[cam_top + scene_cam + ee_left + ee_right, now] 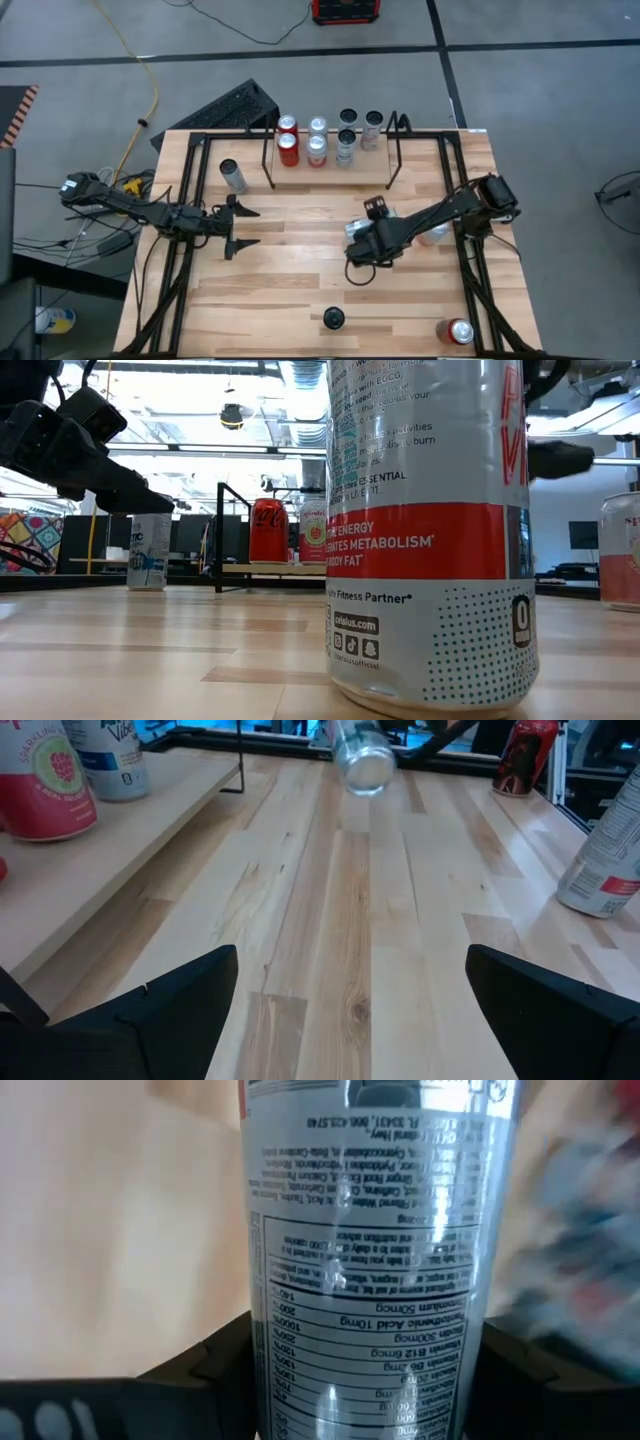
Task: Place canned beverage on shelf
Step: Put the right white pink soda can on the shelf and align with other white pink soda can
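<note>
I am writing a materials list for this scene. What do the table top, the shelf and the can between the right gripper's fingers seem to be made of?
The table top looks like wood planks with a clear smooth finish: grain and seams show. The shelf seems thin black metal wire carrying a pale wooden board; the coating is unclear. The can between the right gripper fingers looks like glossy silver metal, probably aluminium, with printed text and reflections.

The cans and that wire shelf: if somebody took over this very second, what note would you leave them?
Left gripper: jaws open, empty, waiting over the table's left side.
Right gripper: mid-table holding a silver can off the table.
Shelf: at the table's far edge, seven cans on it.
Done: those seven are placed.
Left: carry the silver can over and set it on the shelf. Loose cans wait left of the shelf, under the right arm, and at the near edge.
</note>
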Available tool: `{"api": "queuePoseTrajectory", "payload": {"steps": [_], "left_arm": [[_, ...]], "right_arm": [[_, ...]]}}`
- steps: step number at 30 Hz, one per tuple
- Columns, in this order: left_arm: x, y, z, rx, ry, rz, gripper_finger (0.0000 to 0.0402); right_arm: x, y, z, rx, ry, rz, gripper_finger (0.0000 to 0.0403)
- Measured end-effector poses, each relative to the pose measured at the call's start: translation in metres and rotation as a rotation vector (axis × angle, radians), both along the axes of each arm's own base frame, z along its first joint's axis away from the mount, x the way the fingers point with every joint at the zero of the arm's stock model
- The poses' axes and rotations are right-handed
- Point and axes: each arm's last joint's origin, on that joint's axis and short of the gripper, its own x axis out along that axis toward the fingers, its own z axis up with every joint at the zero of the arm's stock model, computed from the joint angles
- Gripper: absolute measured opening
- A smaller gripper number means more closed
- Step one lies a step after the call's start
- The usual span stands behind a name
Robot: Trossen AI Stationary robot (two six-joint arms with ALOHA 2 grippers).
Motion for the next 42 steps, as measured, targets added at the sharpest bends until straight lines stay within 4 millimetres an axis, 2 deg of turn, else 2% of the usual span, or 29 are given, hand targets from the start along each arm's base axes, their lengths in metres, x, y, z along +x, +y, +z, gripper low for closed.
{"api": "queuePoseTrajectory", "payload": {"steps": [3, 8, 13, 18, 25, 31, 42], "left_arm": [[0.000, 0.000, 0.000, 0.000, 0.000, 0.000, 0.0379], [0.000, 0.000, -0.001, 0.001, 0.006, 0.000, 0.0379], [0.000, 0.000, -0.001, 0.003, 0.010, 0.000, 0.0379], [0.000, 0.000, -0.001, 0.003, 0.012, -0.001, 0.0379], [0.000, 0.000, -0.001, 0.003, 0.012, -0.002, 0.0379], [0.000, 0.000, 0.000, -0.008, 0.001, 0.000, 0.0379], [0.000, 0.000, 0.001, -0.011, -0.011, 0.000, 0.0379]], "right_arm": [[0.000, 0.001, 0.008, -0.100, 0.124, 0.186, 0.0271], [-0.003, 0.000, 0.009, -0.172, 0.382, 0.451, 0.0281], [-0.011, -0.012, 0.004, -0.298, 0.570, 0.534, 0.0283], [-0.015, -0.021, -0.005, -0.588, 0.722, 0.651, 0.0284], [-0.011, -0.027, -0.024, -0.733, 0.702, 0.665, 0.0285], [-0.010, -0.031, -0.043, -0.697, 0.684, 0.675, 0.0286], [-0.013, -0.030, -0.053, -0.697, 0.686, 0.686, 0.0286]]}}
